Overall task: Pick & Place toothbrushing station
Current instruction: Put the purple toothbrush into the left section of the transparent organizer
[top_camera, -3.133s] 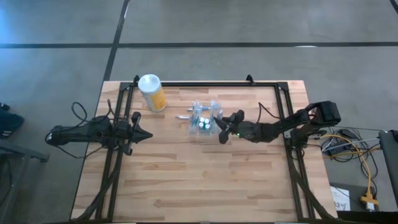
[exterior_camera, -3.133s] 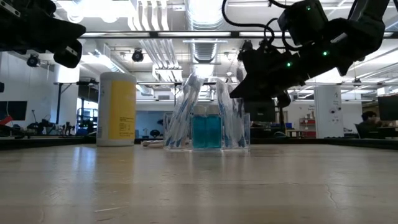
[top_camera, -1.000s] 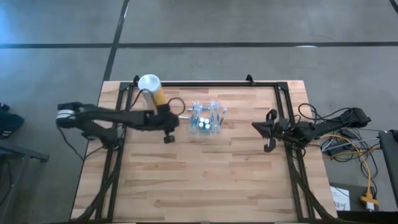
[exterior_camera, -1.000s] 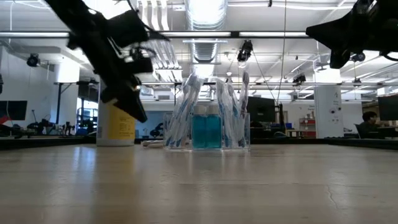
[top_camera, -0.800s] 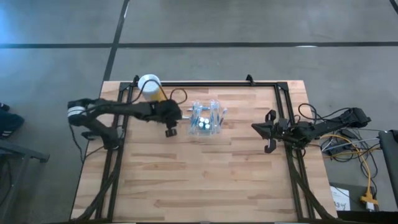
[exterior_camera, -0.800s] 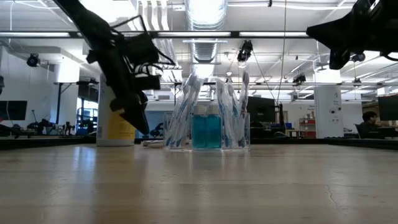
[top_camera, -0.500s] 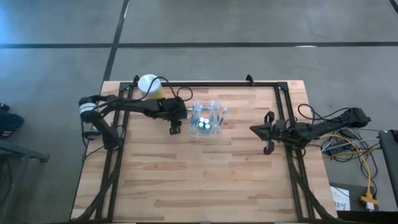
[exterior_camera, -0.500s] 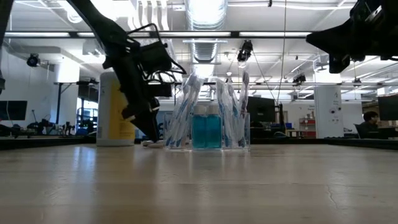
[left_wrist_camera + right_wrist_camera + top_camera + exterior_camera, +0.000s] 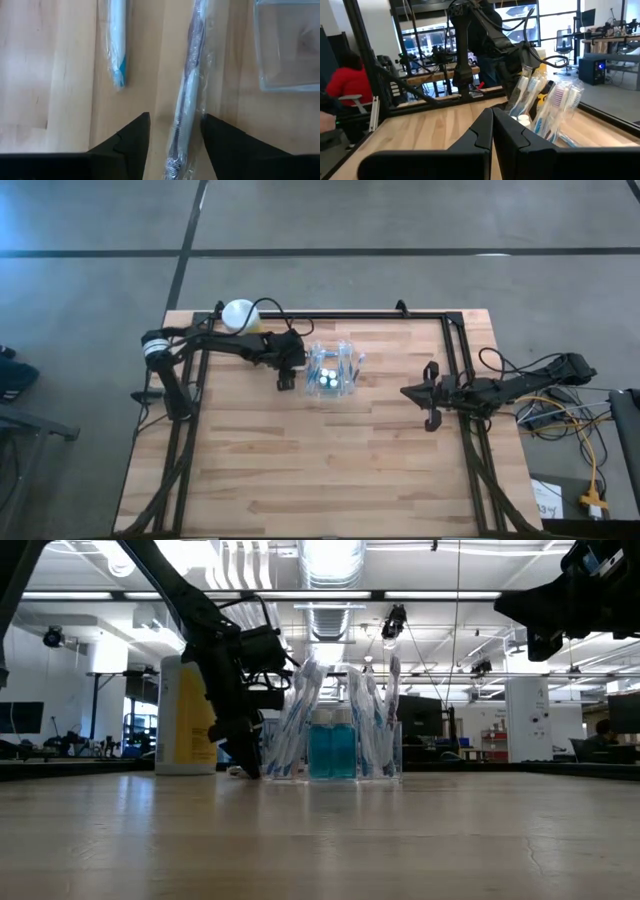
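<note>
**Two wrapped toothbrushes on the wood, left gripper straddling one**

Your left gripper (image 9: 285, 377), at upper centre-left of the high view, has its jaws parted around a wrapped toothbrush (image 9: 186, 95) lying flat on the table (image 9: 330, 470), not pinching it. A second wrapped toothbrush (image 9: 116, 42) lies beside it. The toothbrushing station (image 9: 331, 373), clear and stocked with upright brushes, stands just right of that gripper, centre of the low view. A yellow canister (image 9: 187, 715) stands behind. Your right gripper (image 9: 429, 394), clenched and empty, waits at mid-right.
</note>
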